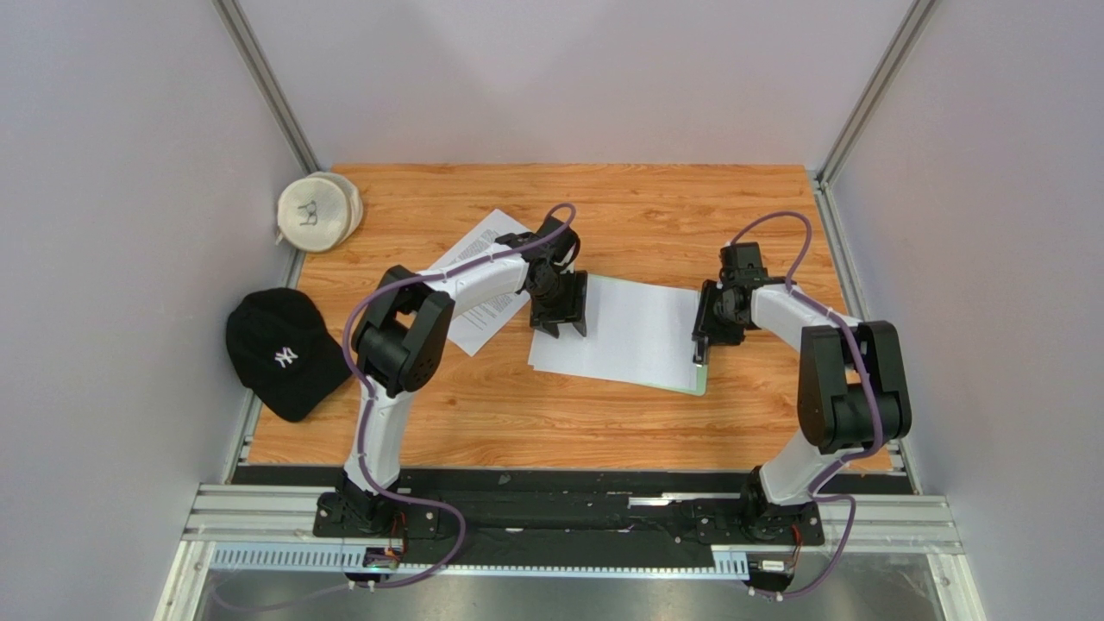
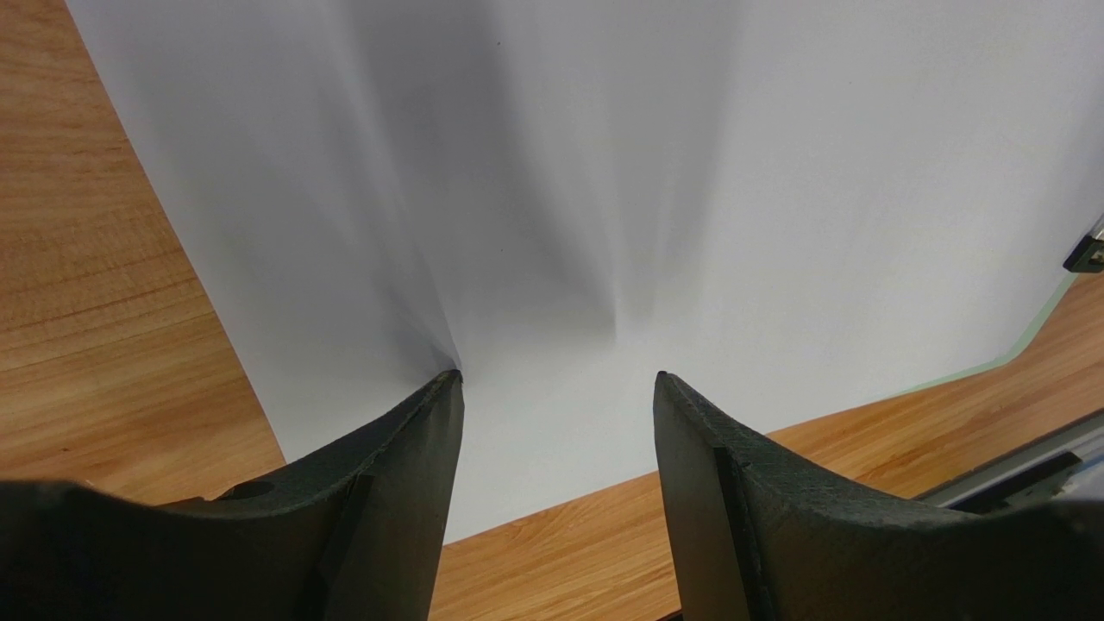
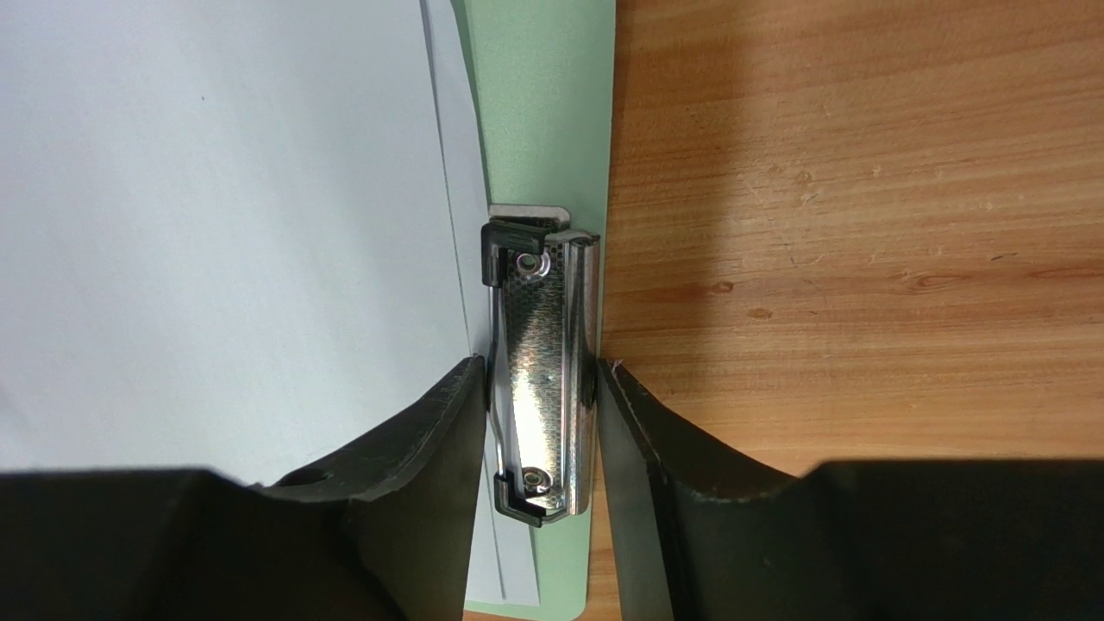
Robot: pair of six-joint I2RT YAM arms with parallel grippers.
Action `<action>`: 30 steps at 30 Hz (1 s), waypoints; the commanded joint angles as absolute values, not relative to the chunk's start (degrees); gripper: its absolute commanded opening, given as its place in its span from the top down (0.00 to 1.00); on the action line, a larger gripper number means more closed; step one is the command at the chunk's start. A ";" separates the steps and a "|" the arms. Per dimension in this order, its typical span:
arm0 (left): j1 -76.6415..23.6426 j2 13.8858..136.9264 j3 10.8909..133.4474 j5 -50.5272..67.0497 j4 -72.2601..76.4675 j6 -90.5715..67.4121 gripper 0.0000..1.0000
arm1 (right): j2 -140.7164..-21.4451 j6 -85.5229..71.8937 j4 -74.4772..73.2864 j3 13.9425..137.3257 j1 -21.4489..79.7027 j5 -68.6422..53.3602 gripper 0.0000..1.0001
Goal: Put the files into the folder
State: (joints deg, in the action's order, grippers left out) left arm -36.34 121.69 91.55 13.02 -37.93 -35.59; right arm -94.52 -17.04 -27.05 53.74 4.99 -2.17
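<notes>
folder [image 3: 544,104] mostly hidden under files [image 3: 220,194]

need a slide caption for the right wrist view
Close-up: right gripper clamped on the metal clip of the green folder, white files alongside.

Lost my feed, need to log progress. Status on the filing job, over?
Left gripper open, resting on white sheets. Right gripper shut on metal clip of green clipboard. One printed sheet lies loose under left arm. Nothing blocking.
</notes>
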 commanded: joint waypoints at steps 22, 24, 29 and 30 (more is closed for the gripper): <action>-36.12 121.29 92.20 12.75 -38.85 -34.45 0.35 | -100.63 -17.58 -28.91 54.75 7.47 2.29 0.93; -36.21 121.20 92.29 12.74 -38.76 -34.37 0.35 | -100.46 -16.70 -27.95 55.02 6.33 -1.90 1.00; -36.21 122.34 92.99 12.92 -39.20 -34.28 0.35 | -99.06 -15.91 -23.22 52.83 4.75 -10.18 1.00; -36.21 122.69 93.16 13.09 -39.37 -34.28 0.35 | -98.70 -15.82 -22.33 51.78 4.31 -13.15 1.00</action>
